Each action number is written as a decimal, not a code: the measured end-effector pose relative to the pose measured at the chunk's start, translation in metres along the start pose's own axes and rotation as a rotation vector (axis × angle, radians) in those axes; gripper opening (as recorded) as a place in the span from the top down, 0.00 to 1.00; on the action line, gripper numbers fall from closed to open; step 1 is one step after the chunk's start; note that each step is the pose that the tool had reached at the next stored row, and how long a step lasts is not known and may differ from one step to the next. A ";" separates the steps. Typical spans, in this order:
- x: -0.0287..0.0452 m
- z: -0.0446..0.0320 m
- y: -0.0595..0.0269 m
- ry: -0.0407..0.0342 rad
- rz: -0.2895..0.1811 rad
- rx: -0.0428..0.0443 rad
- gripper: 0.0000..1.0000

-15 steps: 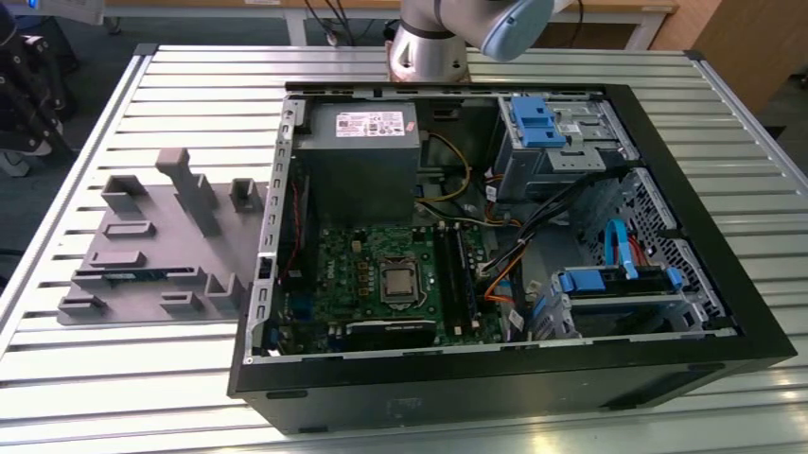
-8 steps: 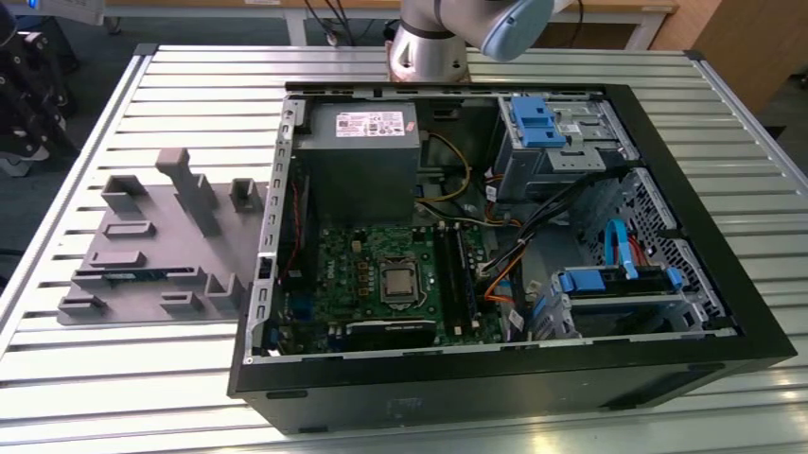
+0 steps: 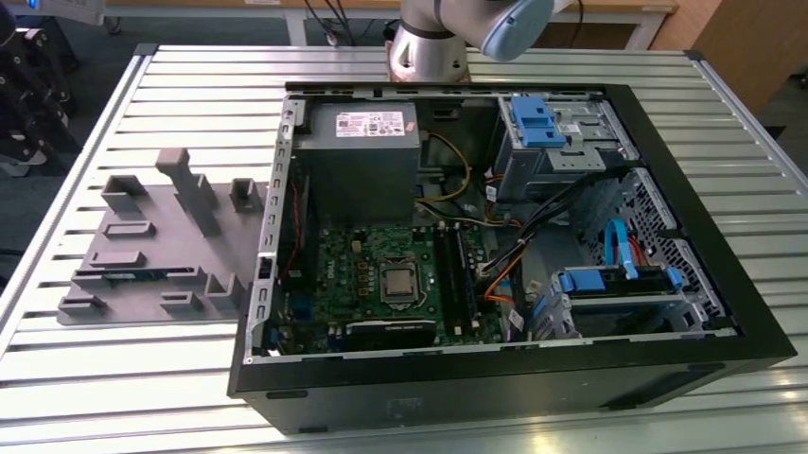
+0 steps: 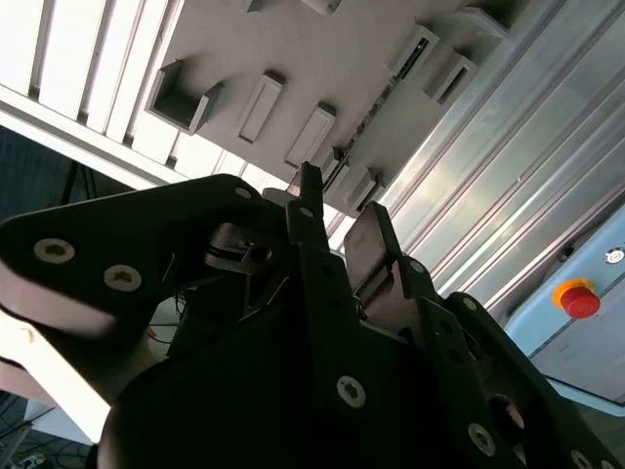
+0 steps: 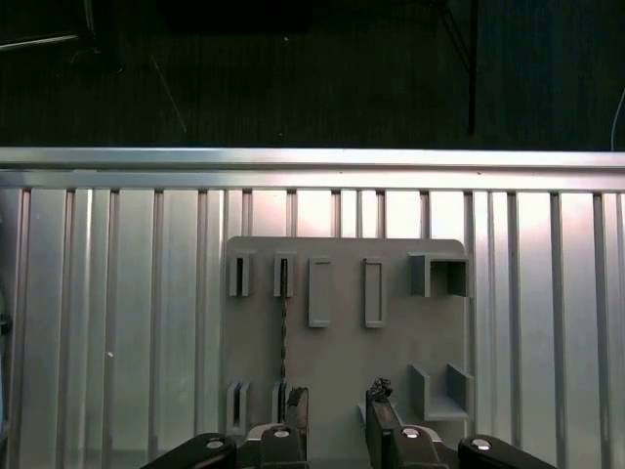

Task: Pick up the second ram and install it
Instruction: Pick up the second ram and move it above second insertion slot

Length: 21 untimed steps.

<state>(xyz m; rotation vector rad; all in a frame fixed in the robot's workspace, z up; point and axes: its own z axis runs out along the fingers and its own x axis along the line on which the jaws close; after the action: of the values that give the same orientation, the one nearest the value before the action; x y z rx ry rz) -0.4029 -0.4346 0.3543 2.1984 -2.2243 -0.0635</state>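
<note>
1. Find the second ram (image 3: pixel 131 274) standing on edge in a slot of the grey holder tray (image 3: pixel 158 241). Place it on the slatted table (image 3: pixel 189 95), to the exterior view's left of the open computer case (image 3: pixel 745 284), and count it as not yet lifted.
2. Read the jaws in both wrist views as parted and empty, with the fingertips (image 5: pixel 296 401) well above the tray and touching nothing.
3. Judge the step in hand as the approach for the pick. Cannot tell from here whether any slot strip on the motherboard (image 3: pixel 347 260) is already filled.
4. Check the line-up in the first wrist view. See the ram (image 5: pixel 284 332) there edge-on as a thin dark line, roughly in line with one fingertip rather than midway in the gap. Probably best to centre the gap across that thin edge before going lower.
5. Keep the fingers square to the flat faces of the stick. Expect a skewed grip to tilt it or jam it in the holder's slots.
6. Aim for the middle of the length, between the tray's end supports, for a level lift straight up and out.
7. Close gently and evenly. Treat it as a thin, stiff, likely light board, prone to twist if pinched near one end.
</note>
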 end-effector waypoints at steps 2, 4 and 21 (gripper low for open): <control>0.0000 0.0005 0.0000 -0.0001 0.000 0.0001 0.63; 0.0000 0.0010 0.0000 0.0000 0.000 0.0000 0.63; 0.0002 0.0088 0.0018 0.0000 0.000 -0.0001 0.63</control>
<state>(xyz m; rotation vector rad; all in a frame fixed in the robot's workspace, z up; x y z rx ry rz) -0.4051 -0.4346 0.3455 2.1983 -2.2242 -0.0636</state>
